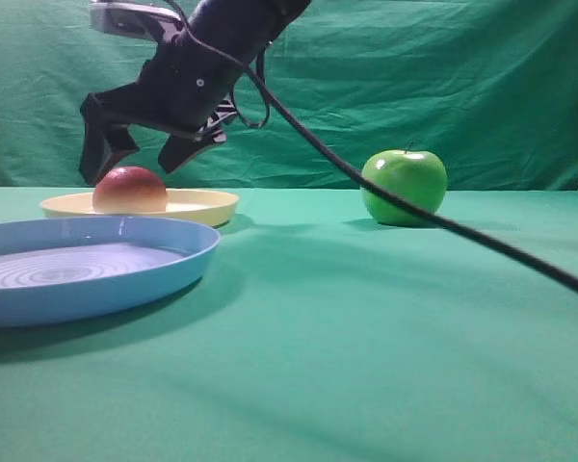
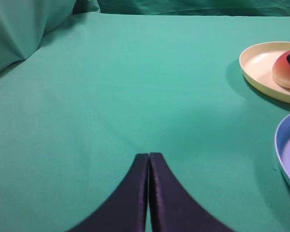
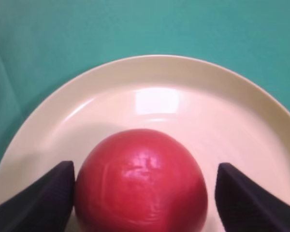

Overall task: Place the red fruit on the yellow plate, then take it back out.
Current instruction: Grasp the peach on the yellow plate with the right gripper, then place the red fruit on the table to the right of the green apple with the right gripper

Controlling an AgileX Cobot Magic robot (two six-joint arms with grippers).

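The red fruit (image 1: 130, 190) (image 3: 141, 181) rests on the yellow plate (image 1: 207, 204) (image 3: 154, 96) at the left of the table. My right gripper (image 1: 140, 159) (image 3: 145, 166) reaches across from above and stands open astride the fruit. In the right wrist view its left finger is at the fruit's side and the right finger stands clear by a small gap. My left gripper (image 2: 149, 155) is shut with nothing in it, low over bare green cloth; from there the plate (image 2: 261, 67) and fruit (image 2: 284, 75) show at the far right.
A light blue plate (image 1: 173, 265) (image 2: 282, 145) sits in front of the yellow one. A green apple (image 1: 405, 188) stands at the middle right. The right arm's black cable (image 1: 462, 229) slants across in front of the apple. Green cloth covers table and backdrop.
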